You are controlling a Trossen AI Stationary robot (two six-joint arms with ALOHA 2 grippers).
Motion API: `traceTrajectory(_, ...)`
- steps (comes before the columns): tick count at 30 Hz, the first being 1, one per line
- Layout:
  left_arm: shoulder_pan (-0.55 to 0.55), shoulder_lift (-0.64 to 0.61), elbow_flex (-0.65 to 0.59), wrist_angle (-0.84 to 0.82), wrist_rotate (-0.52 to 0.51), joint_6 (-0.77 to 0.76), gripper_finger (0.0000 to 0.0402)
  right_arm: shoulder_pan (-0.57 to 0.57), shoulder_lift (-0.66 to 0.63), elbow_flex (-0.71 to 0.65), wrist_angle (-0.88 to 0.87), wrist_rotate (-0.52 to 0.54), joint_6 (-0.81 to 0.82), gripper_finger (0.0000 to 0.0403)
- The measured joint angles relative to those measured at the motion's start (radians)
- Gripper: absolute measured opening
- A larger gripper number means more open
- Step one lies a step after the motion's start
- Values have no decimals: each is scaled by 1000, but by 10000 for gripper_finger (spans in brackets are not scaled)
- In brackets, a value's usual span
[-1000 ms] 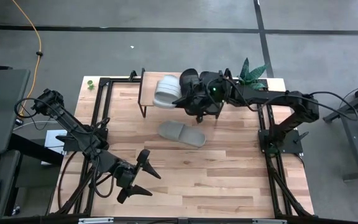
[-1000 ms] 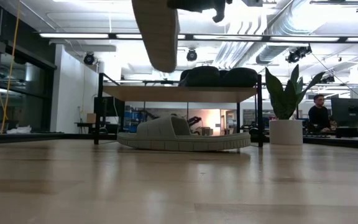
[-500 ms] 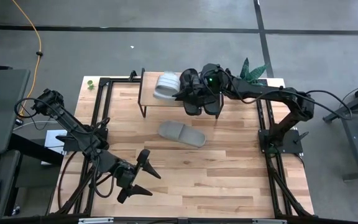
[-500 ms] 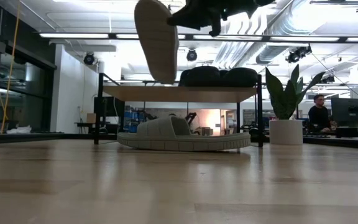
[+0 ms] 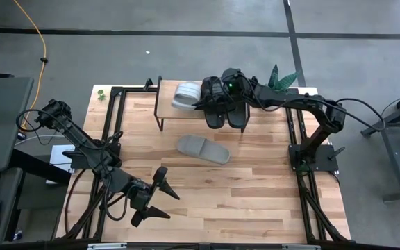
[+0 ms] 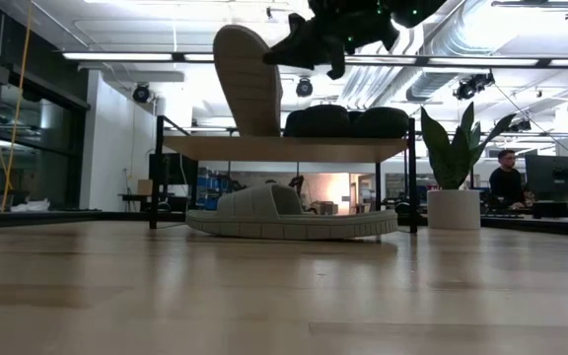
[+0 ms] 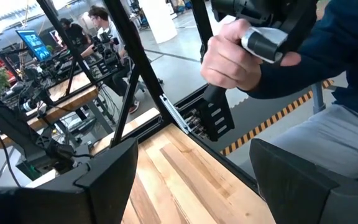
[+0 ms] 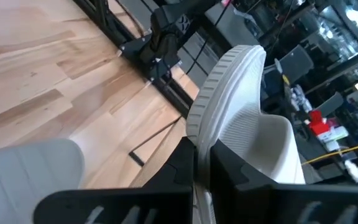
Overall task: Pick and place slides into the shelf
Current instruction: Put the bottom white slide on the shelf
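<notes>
**White slide held on end over the shelf**

From above: the right gripper (image 5: 201,102) reaches across the far side of the surface (image 5: 255,201), its jaws clamped on a white slide (image 5: 185,96) that sits over the left half of the shelf (image 5: 165,107). Two black slides (image 5: 222,104) lie side by side on the shelf's right half, right under the arm. A grey slide (image 5: 203,149) lies flat on the surface, in front of the shelf and apart from it. The left gripper (image 5: 160,198) waits near the front left corner, jaws spread wide and holding nothing.

At table height: the held white slide (image 6: 248,81) stands nearly on end, its lower tip at the shelf (image 6: 284,148) board's top; whether it touches I cannot tell. The right gripper (image 6: 286,51) pinches its upper edge from the right. The black slides (image 6: 346,121) rest on the board beside it. The grey slide (image 6: 289,214) lies on the surface (image 6: 284,296) in front of the shelf's legs. A potted plant (image 6: 452,177) stands off to the right.

Left wrist: a person's hand (image 7: 232,56) grips a dark handle beyond the surface's edge, with more people at desks farther back.

Right wrist: the jaws are shut on the rim of the white slide (image 8: 247,130), with wood planks showing behind it.
</notes>
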Motion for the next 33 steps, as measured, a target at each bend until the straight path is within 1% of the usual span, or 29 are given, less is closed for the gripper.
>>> traceTrajectory(7,0,0,0,-2,0,0,298,-26,0,0,-46,-62,36,0)
traceTrajectory(21,0,0,0,-3,0,0,298,-26,-1,0,-170,-59,40,0)
traceTrajectory(33,0,0,0,3,0,0,298,-30,-2,0,-166,-56,67,0)
